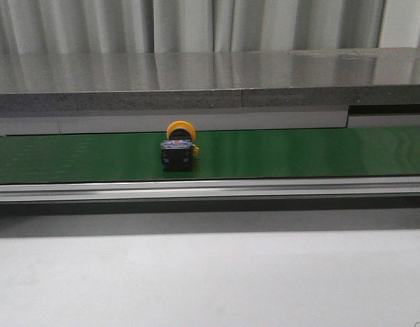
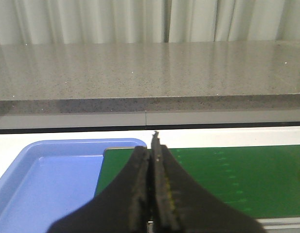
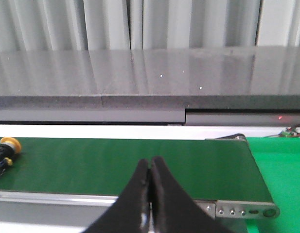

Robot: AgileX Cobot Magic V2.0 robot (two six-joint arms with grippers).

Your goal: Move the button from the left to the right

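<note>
Nearest the cameras, the left tool is still and the right one is moving: the left gripper (image 2: 152,160) has its fingers pressed together on nothing, and the right gripper (image 3: 150,177) is likewise closed and empty, each hanging at the near edge of the green belt (image 1: 298,153). Neither arm appears in the front view. The button (image 1: 178,146) rests on the belt, roughly mid-width and a little left of centre along it, touching nothing else. It looks small, rigid and light: a black boxy body with a round yellow-orange cap. Likely not fragile. The cap is rounded and probably slick, so the flat sides of the black body seem the better place to pinch; the jaws would have to open first. Its exact lean is hard to read from the front. The left wrist view alone shows a blue tray (image 2: 23,194) just beside the belt's left end, and only a sliver of yellow at the frame edge. The right wrist view alone shows the belt's right end roller (image 3: 244,208) and the button (image 3: 4,150) lying far down the belt. Beyond the belt runs a grey stone ledge (image 1: 196,85), then curtains (image 1: 196,24).
</note>
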